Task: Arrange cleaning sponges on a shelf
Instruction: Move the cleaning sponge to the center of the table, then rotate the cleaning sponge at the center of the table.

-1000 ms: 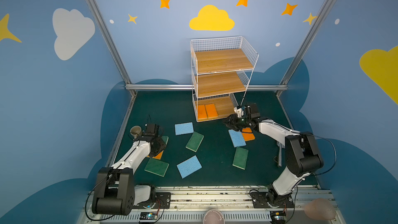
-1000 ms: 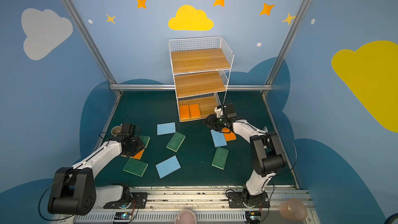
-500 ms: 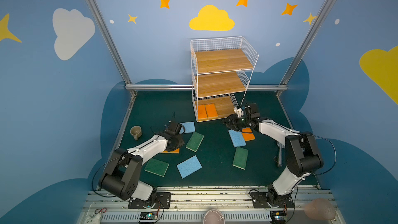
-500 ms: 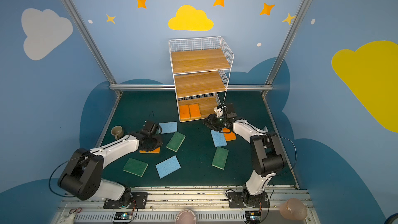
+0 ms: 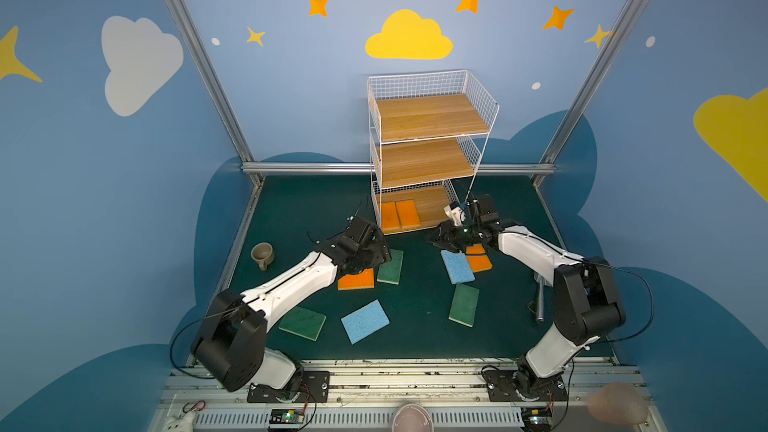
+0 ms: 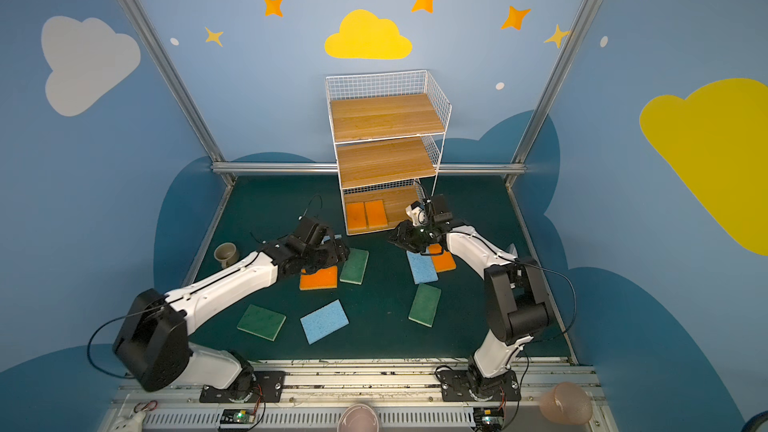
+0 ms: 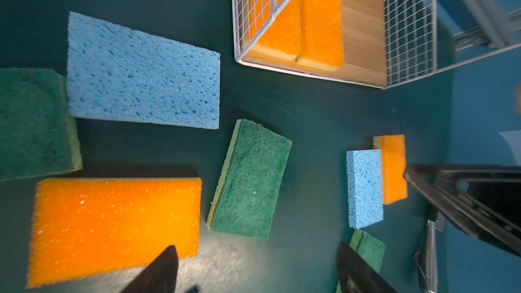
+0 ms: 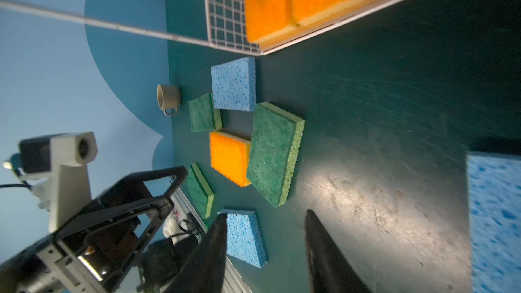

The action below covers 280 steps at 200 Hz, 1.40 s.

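Note:
The shelf (image 5: pixel 432 118) stands at the back of the green mat, with two orange sponges (image 5: pixel 398 214) side by side on its bottom plank. My left gripper (image 7: pixel 255 249) hangs open just above the mat, between a loose orange sponge (image 7: pixel 115 224) and a green sponge (image 7: pixel 251 178), holding nothing. A blue sponge (image 7: pixel 141 83) and another green one (image 7: pixel 31 122) lie beyond them. My right gripper (image 8: pixel 265 217) is open and empty, low in front of the shelf's right corner. Beside it lie a blue sponge (image 5: pixel 457 266) and an orange sponge (image 5: pixel 478 257).
A beige cup (image 5: pixel 262 254) stands at the mat's left edge. Nearer the front lie a green sponge (image 5: pixel 302 323), a blue one (image 5: pixel 365 321) and another green one (image 5: pixel 464 304). A metal-handled tool (image 5: pixel 539 301) lies by the mat's right edge.
My left arm swung right from beside the cup toward the shelf, bringing the orange sponge along. Its jaws then opened, and the sponge now lies on the mat. The right arm has barely moved.

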Each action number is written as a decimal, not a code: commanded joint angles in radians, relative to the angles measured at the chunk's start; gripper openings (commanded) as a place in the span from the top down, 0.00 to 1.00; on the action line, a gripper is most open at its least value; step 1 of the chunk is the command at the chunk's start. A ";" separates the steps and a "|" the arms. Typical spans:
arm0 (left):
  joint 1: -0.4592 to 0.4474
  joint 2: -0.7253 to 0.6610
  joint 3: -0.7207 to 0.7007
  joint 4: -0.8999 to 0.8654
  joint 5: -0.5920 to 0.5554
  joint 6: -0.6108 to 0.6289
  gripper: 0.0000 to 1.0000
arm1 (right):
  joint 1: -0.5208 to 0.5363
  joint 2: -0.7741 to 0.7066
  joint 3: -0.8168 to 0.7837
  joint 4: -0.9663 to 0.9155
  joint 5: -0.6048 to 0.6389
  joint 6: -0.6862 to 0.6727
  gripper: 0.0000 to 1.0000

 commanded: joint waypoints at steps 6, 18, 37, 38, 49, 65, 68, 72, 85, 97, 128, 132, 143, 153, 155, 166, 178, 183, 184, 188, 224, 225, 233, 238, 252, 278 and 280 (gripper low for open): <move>0.002 -0.104 -0.135 -0.031 -0.006 0.014 0.16 | 0.092 0.095 0.132 -0.163 0.014 -0.121 0.76; -0.002 -0.154 -0.193 -0.042 -0.028 0.014 0.22 | 0.118 0.142 0.176 -0.176 0.013 -0.122 0.87; -0.006 -0.217 -0.271 -0.072 -0.067 0.010 0.45 | 0.151 0.213 0.242 -0.190 0.016 -0.115 1.00; -0.006 -0.222 -0.273 -0.072 -0.068 0.009 0.47 | 0.153 0.217 0.246 -0.192 0.016 -0.115 1.00; -0.006 -0.258 -0.322 -0.064 -0.076 -0.002 0.60 | 0.173 0.257 0.285 -0.199 0.019 -0.111 1.00; -0.005 -0.298 -0.384 -0.029 -0.083 -0.024 0.76 | 0.205 0.311 0.345 -0.213 0.030 -0.105 1.00; -0.006 -0.302 -0.393 -0.022 -0.085 -0.026 0.78 | 0.211 0.322 0.356 -0.216 0.033 -0.105 1.00; -0.006 -0.307 -0.404 -0.011 -0.084 -0.028 0.81 | 0.219 0.335 0.371 -0.221 0.035 -0.107 1.00; -0.005 -0.301 -0.427 0.012 -0.079 -0.031 0.85 | 0.243 0.371 0.410 -0.234 0.049 -0.108 1.00; 0.000 -0.283 -0.435 0.021 -0.076 -0.031 0.89 | 0.263 0.394 0.434 -0.234 0.069 -0.110 1.00; 0.027 -0.237 -0.458 0.045 -0.081 -0.056 0.92 | 0.310 0.447 0.486 -0.231 0.121 -0.109 1.00; 0.033 -0.232 -0.462 0.053 -0.076 -0.057 0.92 | 0.316 0.452 0.489 -0.229 0.130 -0.109 1.00; 0.048 -0.219 -0.473 0.073 -0.063 -0.056 0.92 | 0.330 0.461 0.488 -0.208 0.147 -0.105 1.00; 0.063 -0.211 -0.482 0.086 -0.056 -0.056 0.92 | 0.337 0.467 0.483 -0.183 0.160 -0.099 1.00; 0.066 -0.209 -0.484 0.088 -0.055 -0.055 0.92 | 0.338 0.469 0.482 -0.178 0.161 -0.098 1.00; 0.082 -0.204 -0.492 0.100 -0.051 -0.057 0.92 | 0.341 0.478 0.483 -0.158 0.172 -0.093 1.00; 0.097 -0.196 -0.500 0.115 -0.043 -0.055 0.92 | 0.343 0.491 0.491 -0.147 0.187 -0.089 1.00; 0.104 -0.193 -0.504 0.122 -0.038 -0.053 0.92 | 0.342 0.496 0.496 -0.146 0.195 -0.089 1.00; 0.105 -0.192 -0.505 0.124 -0.037 -0.054 0.92 | 0.342 0.497 0.497 -0.147 0.196 -0.089 1.00; 0.111 -0.189 -0.507 0.129 -0.035 -0.051 0.92 | 0.344 0.501 0.501 -0.147 0.205 -0.091 1.00; 0.144 -0.134 -0.510 0.179 -0.021 -0.042 0.91 | 0.347 0.531 0.526 -0.166 0.255 -0.111 1.00; 0.144 -0.131 -0.509 0.179 -0.020 -0.042 0.91 | 0.347 0.532 0.526 -0.166 0.256 -0.112 1.00; 0.152 -0.109 -0.503 0.189 -0.013 -0.040 0.92 | 0.348 0.536 0.525 -0.170 0.260 -0.113 1.00; 0.155 -0.097 -0.497 0.189 -0.010 -0.035 0.92 | 0.349 0.537 0.521 -0.171 0.263 -0.113 1.00; 0.161 -0.063 -0.479 0.186 -0.008 -0.022 0.93 | 0.352 0.533 0.503 -0.164 0.271 -0.115 1.00; 0.179 -0.041 -0.470 0.189 -0.013 -0.011 0.93 | 0.356 0.503 0.463 -0.158 0.279 -0.121 1.00; 0.181 -0.042 -0.471 0.190 -0.013 -0.011 0.93 | 0.357 0.500 0.458 -0.156 0.279 -0.122 1.00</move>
